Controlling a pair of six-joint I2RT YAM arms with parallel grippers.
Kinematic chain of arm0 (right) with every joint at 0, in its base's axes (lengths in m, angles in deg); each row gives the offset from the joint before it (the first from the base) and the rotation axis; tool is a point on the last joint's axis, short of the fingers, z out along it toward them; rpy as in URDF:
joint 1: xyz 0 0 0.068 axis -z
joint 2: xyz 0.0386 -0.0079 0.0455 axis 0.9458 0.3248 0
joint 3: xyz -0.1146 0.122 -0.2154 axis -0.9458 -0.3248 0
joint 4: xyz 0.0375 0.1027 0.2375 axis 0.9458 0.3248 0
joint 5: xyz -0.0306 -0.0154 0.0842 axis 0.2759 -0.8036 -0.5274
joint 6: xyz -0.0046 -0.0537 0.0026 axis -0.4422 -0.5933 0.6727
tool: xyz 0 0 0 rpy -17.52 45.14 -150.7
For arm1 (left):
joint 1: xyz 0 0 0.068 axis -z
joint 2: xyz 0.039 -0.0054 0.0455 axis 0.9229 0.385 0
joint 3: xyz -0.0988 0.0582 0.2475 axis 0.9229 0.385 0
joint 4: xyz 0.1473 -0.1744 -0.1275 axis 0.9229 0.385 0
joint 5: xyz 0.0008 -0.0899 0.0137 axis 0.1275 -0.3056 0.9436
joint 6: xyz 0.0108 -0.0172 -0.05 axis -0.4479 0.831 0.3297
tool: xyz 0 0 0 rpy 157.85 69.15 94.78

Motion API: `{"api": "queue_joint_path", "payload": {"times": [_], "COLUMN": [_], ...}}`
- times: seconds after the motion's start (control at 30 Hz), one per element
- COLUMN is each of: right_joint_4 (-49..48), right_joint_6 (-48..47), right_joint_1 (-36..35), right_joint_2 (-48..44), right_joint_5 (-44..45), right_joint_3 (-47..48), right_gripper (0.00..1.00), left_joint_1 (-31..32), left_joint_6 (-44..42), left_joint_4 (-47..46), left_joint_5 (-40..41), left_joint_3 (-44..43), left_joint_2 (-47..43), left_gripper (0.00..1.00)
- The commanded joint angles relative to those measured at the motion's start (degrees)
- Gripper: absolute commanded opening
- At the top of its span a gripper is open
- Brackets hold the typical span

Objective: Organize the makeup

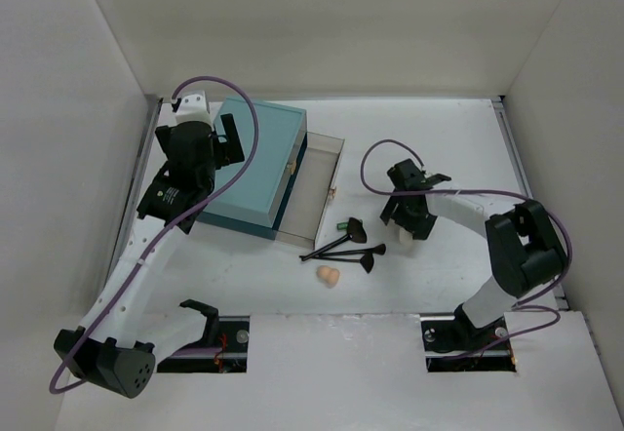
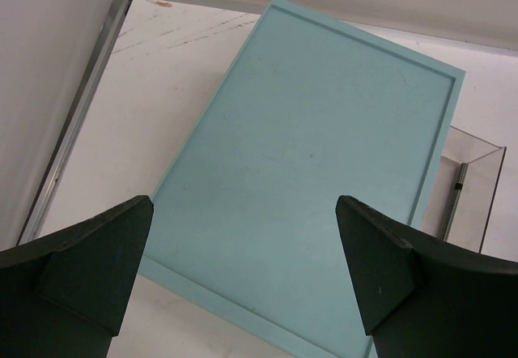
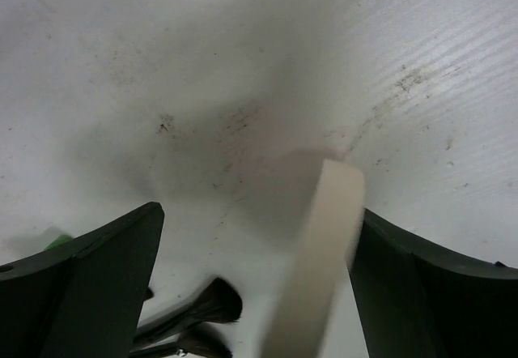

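Note:
My right gripper (image 3: 255,269) stands open just above the table. A white puff (image 3: 324,253), edge-on and blurred, lies against its right finger; the left finger is well clear of it. Three black-handled brushes (image 3: 206,305) lie just left of the puff, next to something green (image 3: 57,240). From above, the brushes (image 1: 346,246) and a peach sponge (image 1: 329,276) lie at mid-table, left of the right gripper (image 1: 403,234). My left gripper (image 2: 243,269) hangs open and empty over the teal box (image 2: 316,131).
A clear drawer (image 1: 314,185) is pulled out from the teal box (image 1: 255,163) toward the brushes. The drawer is empty. White walls close in the table on three sides.

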Motion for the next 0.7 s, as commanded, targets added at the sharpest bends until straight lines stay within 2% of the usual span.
{"api": "queue_joint_path", "payload": {"times": [0.0,0.07,0.13,0.2,0.23,0.27,0.43,0.53,0.67], "right_joint_4": [0.48,-2.59,-3.57,-2.97,-2.96,-0.96,5.12,4.6,0.57], "right_joint_6": [0.41,-0.12,-0.04,0.05,0.05,-0.38,-5.39,-7.94,-11.11], "right_joint_1": [-0.65,-0.56,-0.65,-1.52,-1.53,-2.66,-6.96,-10.04,-13.21], "right_joint_2": [1.15,2.91,3.88,2.92,2.92,0.83,-3.14,-2.28,3.25], "right_joint_5": [-1.97,-6.01,-7.34,-5.16,-5.15,-2.01,4.78,4.52,1.19], "right_joint_3": [1.99,1.12,1.2,2.34,2.34,4.17,14.44,21.83,30.44], "right_gripper": [0.82,0.5,0.34,0.23,0.23,0.18,0.16,0.17,0.18], "left_joint_1": [-0.24,-0.5,-0.68,-0.68,-0.68,-0.51,0.28,1.34,4.14], "left_joint_6": [-0.69,-0.78,-0.78,-0.78,-0.78,-0.78,-0.69,-0.16,0.63], "left_joint_4": [-1.77,-1.77,-1.77,-1.77,-1.86,-1.95,-2.39,-2.39,-2.12], "left_joint_5": [0.14,0.14,0.14,0.14,0.14,0.14,0.14,0.05,0.05], "left_joint_3": [-1.38,-1.2,-1.11,-1.11,-1.11,-1.11,-0.15,0.64,1.7], "left_joint_2": [-1.19,-1.71,-2.24,-2.59,-2.68,-2.77,-2.6,-2.51,-2.94], "left_gripper": [1.0,1.0,1.0,1.0,1.0,1.0,1.0,1.0,1.0]}}
